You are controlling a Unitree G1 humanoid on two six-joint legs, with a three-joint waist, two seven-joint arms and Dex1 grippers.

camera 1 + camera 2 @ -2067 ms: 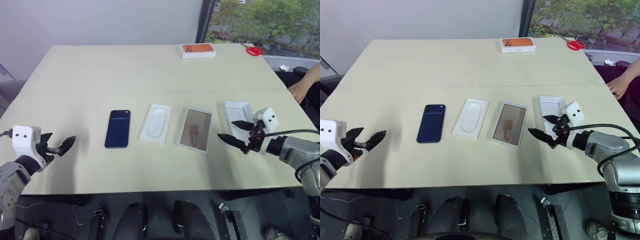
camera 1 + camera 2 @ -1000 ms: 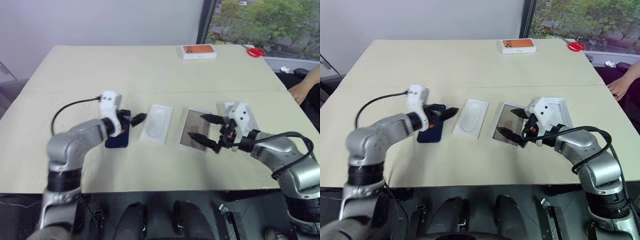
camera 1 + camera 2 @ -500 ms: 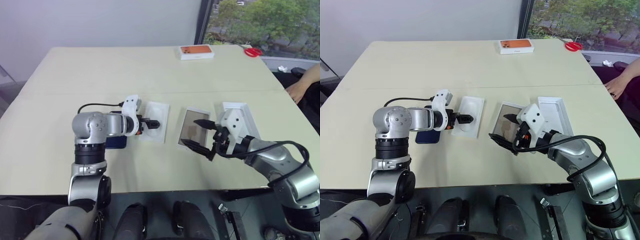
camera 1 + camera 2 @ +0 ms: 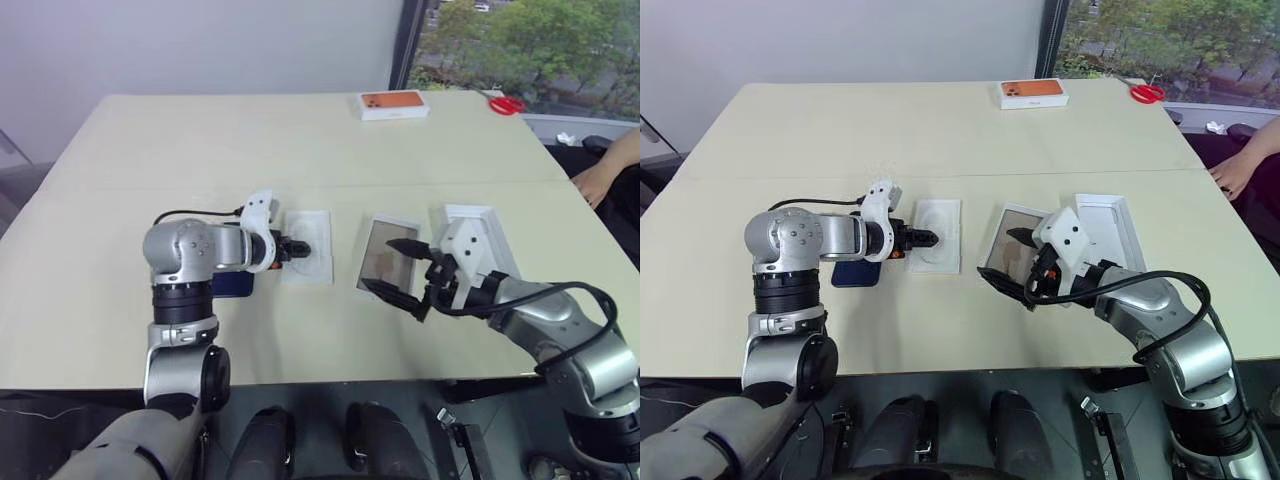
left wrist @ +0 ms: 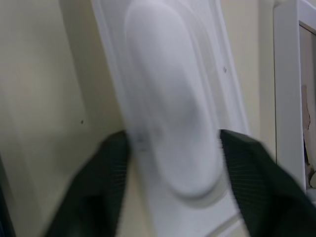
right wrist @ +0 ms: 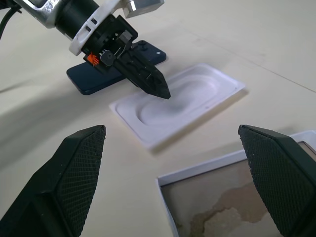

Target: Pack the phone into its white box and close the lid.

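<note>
Left gripper (image 4: 923,239) sits over the white insert (image 4: 938,235), jaws straddling its near end, grip not confirmed; to do this well, shift the insert without nudging the phone (image 4: 856,270) at its 9 o'clock. Right gripper (image 4: 1007,258) spread wide over the white box (image 4: 1012,244), which holds nothing; lid (image 4: 1110,222) at its 3 o'clock, nothing inside.

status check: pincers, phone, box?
Left pincer at white insert, fingers astride it. Right pincer open over white box. Phone still on table, unpacked.
</note>
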